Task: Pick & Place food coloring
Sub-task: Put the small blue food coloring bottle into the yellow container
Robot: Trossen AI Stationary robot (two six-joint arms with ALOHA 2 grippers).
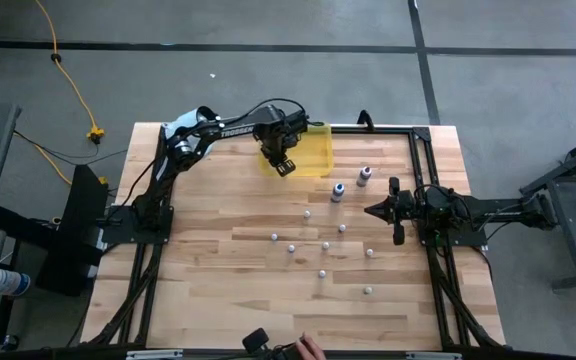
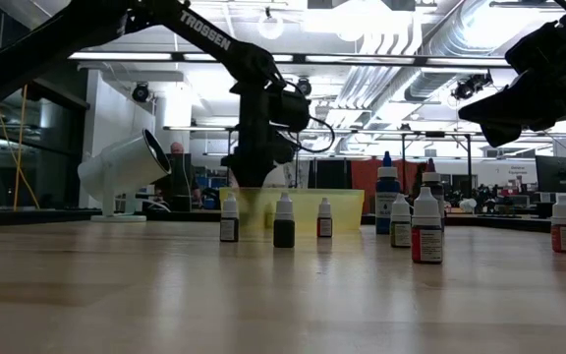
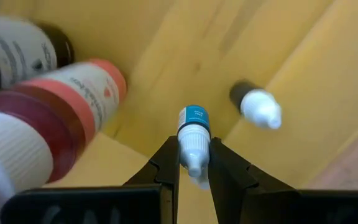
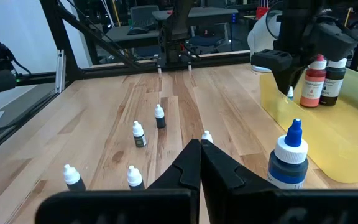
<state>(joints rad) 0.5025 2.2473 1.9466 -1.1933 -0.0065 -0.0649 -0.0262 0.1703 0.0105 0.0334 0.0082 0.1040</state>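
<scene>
Inside the yellow tray, little can be made out from above, as the left gripper covers it; a blue-labelled dropper bottle is pinched there. Other droppers are scattered on the wooden table. The right gripper is held shut, empty. Beyond, perhaps a workshop.

Approx. 8 sm. dropper bottles, 4 taller bottles, 1 yellow tray.

A grey floor crossed by dark lines surrounds the wooden table, with a yellow cable trailing across it. Beyond, bright ceiling lights and silver ducts hang overhead.
</scene>
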